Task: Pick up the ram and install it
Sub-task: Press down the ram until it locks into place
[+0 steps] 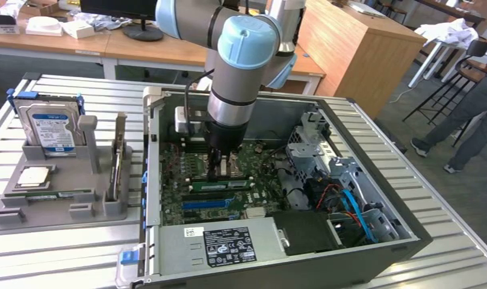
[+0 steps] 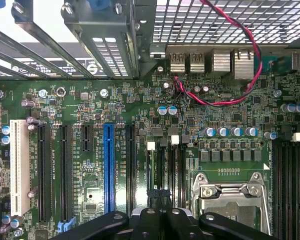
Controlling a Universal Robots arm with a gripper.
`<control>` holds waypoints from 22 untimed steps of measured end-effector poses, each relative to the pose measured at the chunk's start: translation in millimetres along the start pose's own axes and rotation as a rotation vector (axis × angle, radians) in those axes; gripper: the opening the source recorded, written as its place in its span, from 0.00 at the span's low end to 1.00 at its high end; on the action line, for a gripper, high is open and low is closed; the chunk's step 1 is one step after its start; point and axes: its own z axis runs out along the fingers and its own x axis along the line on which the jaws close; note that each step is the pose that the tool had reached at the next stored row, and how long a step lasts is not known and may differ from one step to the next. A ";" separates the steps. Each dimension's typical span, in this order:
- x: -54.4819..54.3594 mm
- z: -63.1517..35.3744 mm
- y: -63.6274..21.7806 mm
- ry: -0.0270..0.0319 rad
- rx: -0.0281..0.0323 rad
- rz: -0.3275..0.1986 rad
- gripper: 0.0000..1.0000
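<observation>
Pincer (image 1: 220,174) is lowered into the open computer case (image 1: 372,150) on the table (image 1: 67,253), closed tight and pressed down at the motherboard's (image 2: 90,125) memory slots (image 2: 162,170). Ram (image 1: 219,186) is seen lying in a slot just beneath it, apparently being seated. Another green stick (image 1: 46,194) is left in the grey holder (image 1: 58,208) at the exterior view's left.

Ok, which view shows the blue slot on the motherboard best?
The wrist view: the blue slot shows close up along most of its length, between black slots. The exterior view shows it as a small blue strip inside the open case.
</observation>
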 end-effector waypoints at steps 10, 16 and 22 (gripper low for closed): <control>-0.2 -0.6 -0.1 -0.0011 0.0010 0.000 0.10; -0.3 -10.8 0.2 -0.0001 -0.0004 0.000 0.10; -0.7 -24.7 0.3 0.0000 -0.0011 0.000 0.10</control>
